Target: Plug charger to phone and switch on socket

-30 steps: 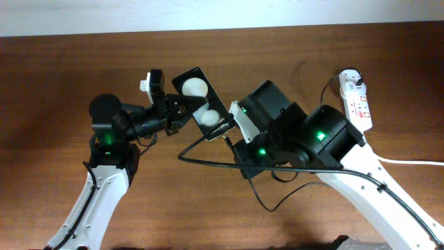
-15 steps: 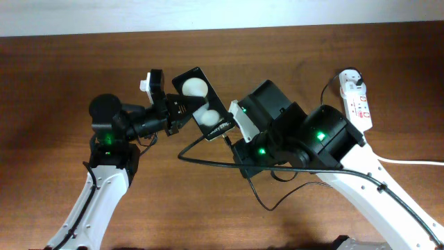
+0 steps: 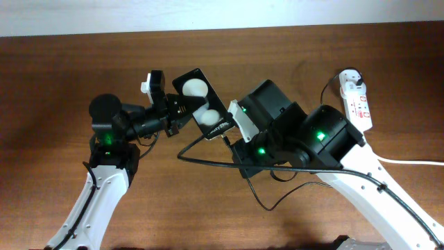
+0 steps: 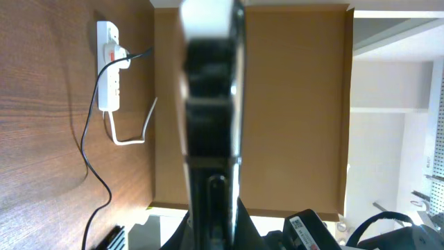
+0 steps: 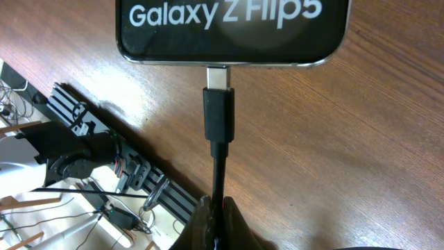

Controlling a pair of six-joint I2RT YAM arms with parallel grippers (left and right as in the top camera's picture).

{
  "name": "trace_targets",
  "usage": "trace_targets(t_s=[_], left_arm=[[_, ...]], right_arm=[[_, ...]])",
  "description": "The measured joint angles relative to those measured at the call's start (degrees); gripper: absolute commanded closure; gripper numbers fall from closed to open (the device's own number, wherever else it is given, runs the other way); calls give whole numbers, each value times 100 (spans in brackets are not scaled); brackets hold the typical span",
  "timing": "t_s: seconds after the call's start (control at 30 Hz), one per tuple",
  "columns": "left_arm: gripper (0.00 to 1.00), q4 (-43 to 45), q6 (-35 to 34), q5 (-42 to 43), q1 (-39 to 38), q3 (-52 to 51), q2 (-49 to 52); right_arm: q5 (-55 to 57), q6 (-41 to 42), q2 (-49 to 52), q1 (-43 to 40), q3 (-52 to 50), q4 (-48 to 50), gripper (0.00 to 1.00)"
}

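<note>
Up close, at the bottom edge of the right wrist view, the right pincer (image 5: 214, 226) is pinching the charger cable (image 5: 218, 173) a little way behind its tip. That grip lets the stiff last stretch of cable act as a handle for steering. Just beyond the fingers, the USB-C connector (image 5: 218, 114) stands in line with the port in the end of the Galaxy Z Flip5 phone (image 5: 232, 28). Its metal tongue meets that edge, but bare metal shows between the black housing and the phone, so I judge the plug at the mouth or only partly home. A straight push along the cable looks like what is left of this step. Farther on, the overhead view shows the left pincer (image 3: 175, 111) pressed together on the phone's side. It holds the phone tilted, lettered end toward the right arm, seemingly as a brace so the phone cannot slide away under the push. The phone is held up clear of the counter (image 3: 55, 83). Slack cable loops over the wood below both arms and runs off toward the far right. There the white power strip (image 3: 357, 104) lies well apart, with the charger's adapter at its far end and its thick white cord (image 3: 416, 162) trailing away. The strip's switch looks untouched, and its setting is too small to read.
</note>
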Motion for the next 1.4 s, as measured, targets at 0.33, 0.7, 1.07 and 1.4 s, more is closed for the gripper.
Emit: trace_targets(t_s=[0.33,0.7,1.07,1.4], left_arm=[[100,4,179,98,2,0,0],[100,2,243,90,2,0,0],[100,2,289,87,0,0,0],[100,2,446,120,0,0,0]], right_arm=[[-66,2,0,0,0,-31,96],[-66,2,0,0,0,-31,96],[-133,0,0,0,0,-4,96],[-133,0,0,0,0,33,96]])
